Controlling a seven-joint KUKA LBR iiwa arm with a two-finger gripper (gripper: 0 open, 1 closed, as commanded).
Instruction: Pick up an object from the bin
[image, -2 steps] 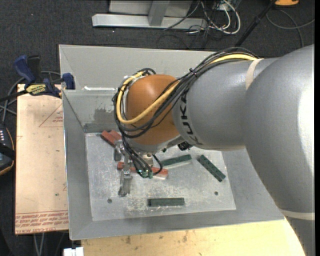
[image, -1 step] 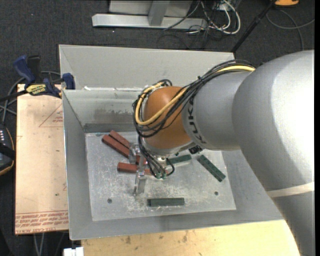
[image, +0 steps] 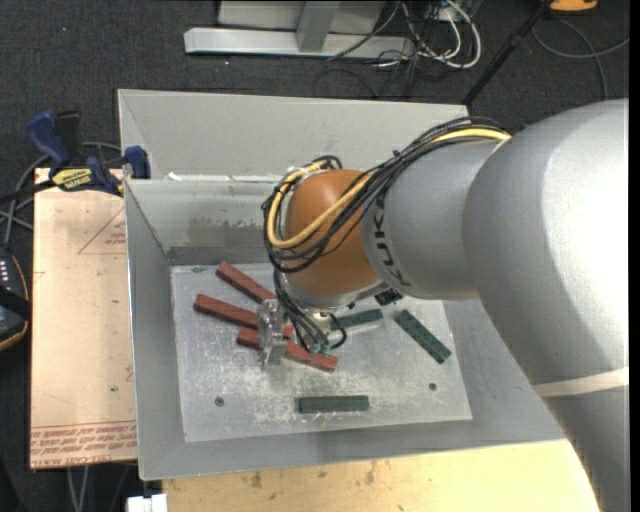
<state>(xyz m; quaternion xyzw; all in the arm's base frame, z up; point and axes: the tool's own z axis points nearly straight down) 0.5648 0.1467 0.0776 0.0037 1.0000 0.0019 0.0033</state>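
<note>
Because the reddish-brown flat rectangular bars (image: 228, 310) lie crossed in a loose heap left of centre on the floor of the grey metal bin (image: 150, 300), a lift here could drag a neighbouring bar along or let one slip free. The jaws stand low in that heap, by its front bar (image: 310, 358); whether they are open or closed cannot be told. To the right, the dark green bars (image: 422, 335) lie apart.

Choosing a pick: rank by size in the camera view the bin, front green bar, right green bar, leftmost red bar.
1. bin, largest.
2. front green bar, right green bar, leftmost red bar: alike, unranked.
</note>
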